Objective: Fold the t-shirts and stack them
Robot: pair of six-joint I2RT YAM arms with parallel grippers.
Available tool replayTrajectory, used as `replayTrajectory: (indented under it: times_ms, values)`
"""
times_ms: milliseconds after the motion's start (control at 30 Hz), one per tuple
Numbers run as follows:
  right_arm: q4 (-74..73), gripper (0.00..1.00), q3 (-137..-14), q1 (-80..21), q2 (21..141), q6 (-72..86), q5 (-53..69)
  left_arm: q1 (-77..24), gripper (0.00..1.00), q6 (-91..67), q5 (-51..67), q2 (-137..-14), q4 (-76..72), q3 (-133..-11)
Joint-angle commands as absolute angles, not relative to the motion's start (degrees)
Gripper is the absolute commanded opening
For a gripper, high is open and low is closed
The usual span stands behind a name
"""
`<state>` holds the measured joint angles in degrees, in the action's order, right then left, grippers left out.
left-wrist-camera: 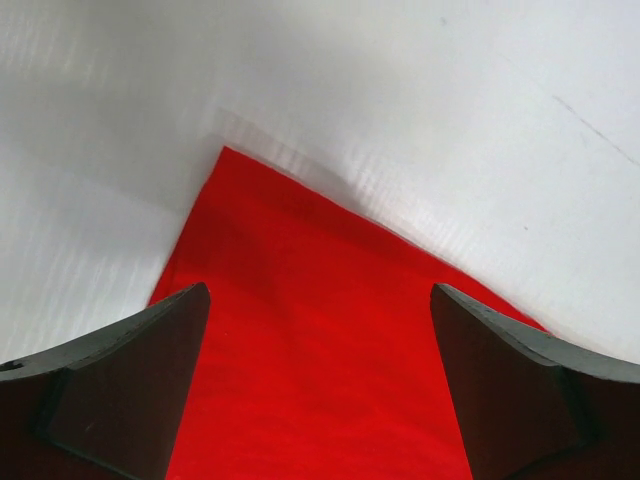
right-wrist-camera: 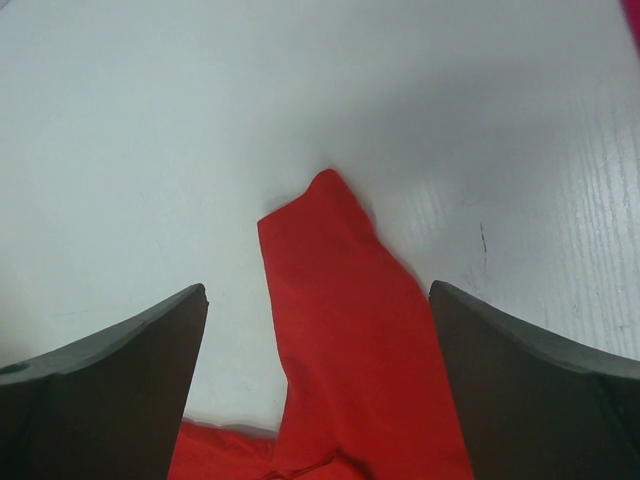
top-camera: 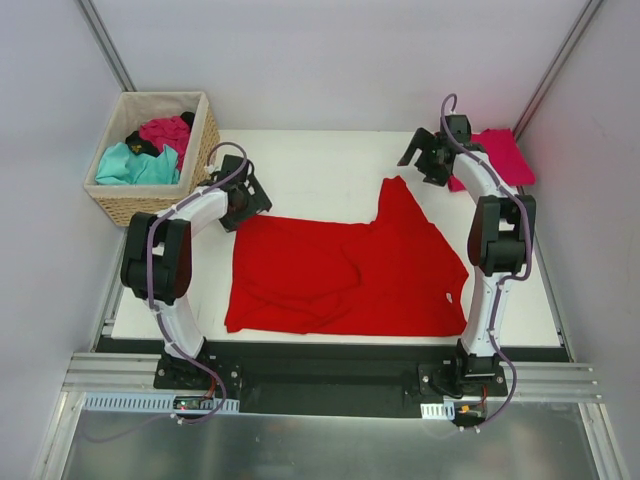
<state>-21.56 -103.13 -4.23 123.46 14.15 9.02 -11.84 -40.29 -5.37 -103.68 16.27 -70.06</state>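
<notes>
Left pincer (left-wrist-camera: 320, 290) and right pincer (right-wrist-camera: 318, 290) hover open above red t-shirt (top-camera: 340, 270).

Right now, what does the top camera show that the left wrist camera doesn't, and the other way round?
Only the top view: the whole red shirt spread out, the basket at far left holding a teal shirt, and the crimson shirt at far right. Only the left wrist view: the red shirt's corner close up, lying flat, framed by the open left hand, which grips nothing. Both: the red shirt on the white table.
</notes>
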Motion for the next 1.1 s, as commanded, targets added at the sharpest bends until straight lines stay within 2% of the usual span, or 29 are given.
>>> replayTrajectory:
  times_ms: [0,267,533,700,733,1067]
  values:
    - [-20.22,0.96,-105.38,-3.43,124.10,13.36,9.58,-10.11,0.92,-42.19,-5.01,-104.94,16.26,-72.77]
    - [-19.25,0.84,-105.55,-2.90,128.49,15.47,10.46,-8.70,0.91,-42.80,-5.10,-106.61,16.00,-73.65]
    - [-19.16,0.79,-109.68,-3.08,132.89,18.19,13.45,-7.74,0.90,-42.98,-5.19,-107.40,15.82,-75.14]
    - [-18.90,0.70,-110.22,-3.34,133.86,18.81,14.59,-6.86,0.90,-43.68,-4.66,-108.54,15.73,-75.50]
    - [-18.98,0.65,-109.87,-3.51,133.94,18.90,14.76,-6.77,0.90,-44.03,-4.48,-108.63,15.65,-75.50]
    - [-17.31,0.49,-104.94,-5.71,132.80,18.81,15.29,-5.98,0.88,-46.05,-2.99,-110.30,14.94,-75.76]
